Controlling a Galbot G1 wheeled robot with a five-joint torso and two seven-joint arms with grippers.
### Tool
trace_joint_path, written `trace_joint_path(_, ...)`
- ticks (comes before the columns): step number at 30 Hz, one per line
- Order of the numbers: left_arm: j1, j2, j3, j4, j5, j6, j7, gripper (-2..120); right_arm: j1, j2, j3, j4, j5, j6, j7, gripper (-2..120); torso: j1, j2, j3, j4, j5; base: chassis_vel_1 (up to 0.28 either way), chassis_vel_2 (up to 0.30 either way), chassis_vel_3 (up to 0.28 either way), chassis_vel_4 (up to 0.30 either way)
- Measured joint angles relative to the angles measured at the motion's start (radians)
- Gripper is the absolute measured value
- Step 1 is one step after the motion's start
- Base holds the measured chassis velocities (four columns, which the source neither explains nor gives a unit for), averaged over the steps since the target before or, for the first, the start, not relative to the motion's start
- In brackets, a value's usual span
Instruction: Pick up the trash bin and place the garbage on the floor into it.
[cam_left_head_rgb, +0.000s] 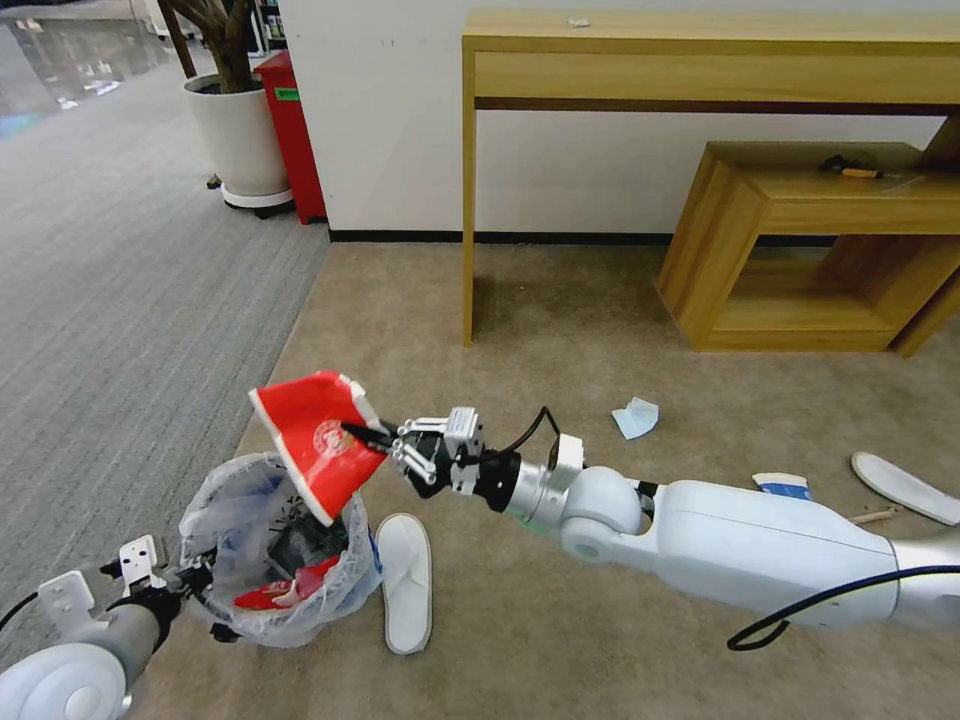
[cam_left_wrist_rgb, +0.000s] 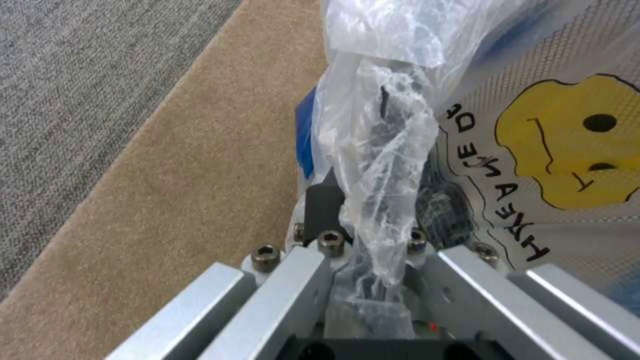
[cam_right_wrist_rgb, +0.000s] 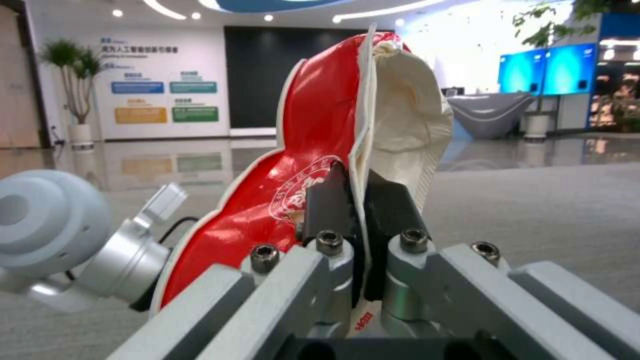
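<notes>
- Small dark round trash bin (cam_left_head_rgb: 300, 560) w/ crinkly translucent white plastic liner bag printed in blue, yellow & black sits low left in head view, on the beige short-pile carpet floor (cam_left_head_rgb: 560, 330) near its edge w/ the grey striped carpet (cam_left_head_rgb: 120, 300); red wrapper scrap (cam_left_head_rgb: 285, 592) lies inside the bin
- Left gripper (cam_left_head_rgb: 190, 578) at the bin's near-left rim; left wrist view shows its jaws closed on the rim & a bunched fold of the bag (cam_left_wrist_rgb: 380, 165); yellow smiley face and black lettering on the liner just beside it
- Flat red paper bag w/ white inside & round white emblem (cam_left_head_rgb: 318, 440) hangs tilted over the bin mouth, lower corner still above the rim
- Right gripper (cam_left_head_rgb: 372, 440) reaches in from the right, just above & right of the bin; black fingers (cam_right_wrist_rgb: 327, 200) clamped tight on the red bag's edge, one on the red face, one on the white side
- White flat slipper (cam_left_head_rgb: 405, 580) lies on the carpet just beside the bin's right side, apart from the grippers
- Farther right on the carpet: pale crumpled tissue (cam_left_head_rgb: 636, 417); blue-white paper cup (cam_left_head_rgb: 782, 485) partly behind the right arm; wooden stick (cam_left_head_rgb: 873, 516); second white slipper (cam_left_head_rgb: 905, 487) at the view's right edge
- Behind: tall light-wood desk (cam_left_head_rgb: 700, 60) & low wooden shelf unit (cam_left_head_rgb: 800, 250) against the white wall; white plant pot (cam_left_head_rgb: 238, 140) & red box (cam_left_head_rgb: 292, 130) at rear left
</notes>
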Motion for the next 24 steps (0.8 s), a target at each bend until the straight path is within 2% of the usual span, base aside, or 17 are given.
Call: trace_joint_path(24,0.007,-0.022,0.000,-0.007,0.013,-0.007,0.002,0,-0.006,0.040,-0.043,-0.035,-0.024,0.012,-0.002,0,0.000,0.000,0.000,0.0000,0.0000,0.000,0.000,0.000,0.000)
